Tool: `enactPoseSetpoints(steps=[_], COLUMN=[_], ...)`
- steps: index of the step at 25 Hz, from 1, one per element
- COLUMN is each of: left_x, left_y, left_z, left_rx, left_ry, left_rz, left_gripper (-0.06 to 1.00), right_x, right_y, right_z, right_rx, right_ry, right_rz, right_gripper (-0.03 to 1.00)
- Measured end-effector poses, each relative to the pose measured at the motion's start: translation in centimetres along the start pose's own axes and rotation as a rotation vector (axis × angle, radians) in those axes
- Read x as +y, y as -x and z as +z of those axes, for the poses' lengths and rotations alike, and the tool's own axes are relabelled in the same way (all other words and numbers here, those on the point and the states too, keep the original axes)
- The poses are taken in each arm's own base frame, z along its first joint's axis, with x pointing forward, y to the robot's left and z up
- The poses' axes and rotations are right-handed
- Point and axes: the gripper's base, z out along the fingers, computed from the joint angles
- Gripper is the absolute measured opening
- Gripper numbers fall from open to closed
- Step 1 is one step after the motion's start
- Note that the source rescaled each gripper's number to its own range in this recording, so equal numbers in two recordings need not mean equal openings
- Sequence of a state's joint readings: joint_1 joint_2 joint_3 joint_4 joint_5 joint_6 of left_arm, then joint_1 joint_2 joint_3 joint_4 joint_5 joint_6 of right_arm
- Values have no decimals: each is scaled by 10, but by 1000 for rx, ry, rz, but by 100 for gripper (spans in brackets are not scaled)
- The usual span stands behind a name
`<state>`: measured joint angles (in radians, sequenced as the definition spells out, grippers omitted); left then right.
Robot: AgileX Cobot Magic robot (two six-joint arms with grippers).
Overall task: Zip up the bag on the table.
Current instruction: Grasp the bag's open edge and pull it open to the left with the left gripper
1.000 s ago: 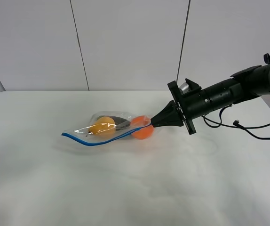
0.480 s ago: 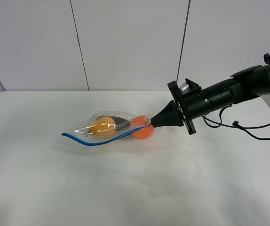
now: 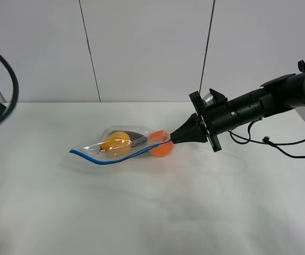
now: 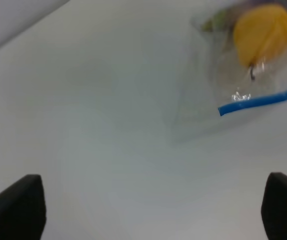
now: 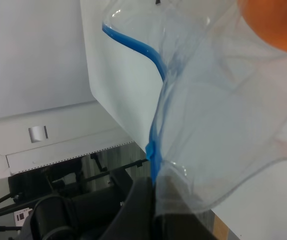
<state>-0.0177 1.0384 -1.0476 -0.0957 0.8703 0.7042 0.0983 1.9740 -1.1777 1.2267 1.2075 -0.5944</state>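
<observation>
Bag position: the bag (image 3: 121, 144) lies near the middle of the surface (image 3: 195, 212), its blue zipper (image 3: 107, 161) along the near edge. A yellow fruit (image 3: 115, 142) and an orange fruit (image 3: 160, 150) show inside.
Right fingers: the right fingers (image 3: 184, 135) are closed on the bag's right end, pinching plastic and zipper together. That end is lifted off the surface.
Left fingers: the left fingers (image 4: 18, 205) are spread wide and hold nothing. They hang above bare surface, to the left of the bag's left end.
Seal state: I cannot tell how much of the zipper is already pressed shut.
Risk 1: the pinch may slip, since the plastic is thin and slick. A pull along the strip would cause it.
Risk 2: the bag may drag across the surface rather than close. Only one end is held and the left end lies free.
Risk 3: the fruit may bulge against the mouth and keep the two halves of the strip apart.
Risk 4: the left fingers may close on loose film and miss the strip.
High view only: it shows the whole bag, its lie and the right arm's reach.
Left wrist view only: it shows the strip's free left end and the gap between it and the open fingers.
Right wrist view only: it shows the strip entering the closed fingers.
</observation>
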Motion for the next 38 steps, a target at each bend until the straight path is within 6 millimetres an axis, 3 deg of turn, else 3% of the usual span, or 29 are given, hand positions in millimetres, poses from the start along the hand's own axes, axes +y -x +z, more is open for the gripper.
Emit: enactPoseSetpoints(steps=[3,8,13,22,28,38], left_x=[-4,-27,-74,-160,-192,-218], left_y=[12,37,61,92,92,53], left_z=[19,48,79,110,139,186], left_rx=[-64,-169,-197,-307,-367,-444], left_ry=[-61,-200,-327,-425,-370,-196], left_rz=[140,174,299,402,427,410], left_gripper=[97,96,96,96,96,96], right_x=[0,0,0,0,0,1], right_y=[0,0,0,0,0,1], right_z=[0,0,0,0,0,0], right_rx=[0,0,0,-1,-3,-6], right_ry=[0,0,0,1,5,9], right_rz=[0,0,0,1,3,11], right_gripper=[0,0,0,0,0,0])
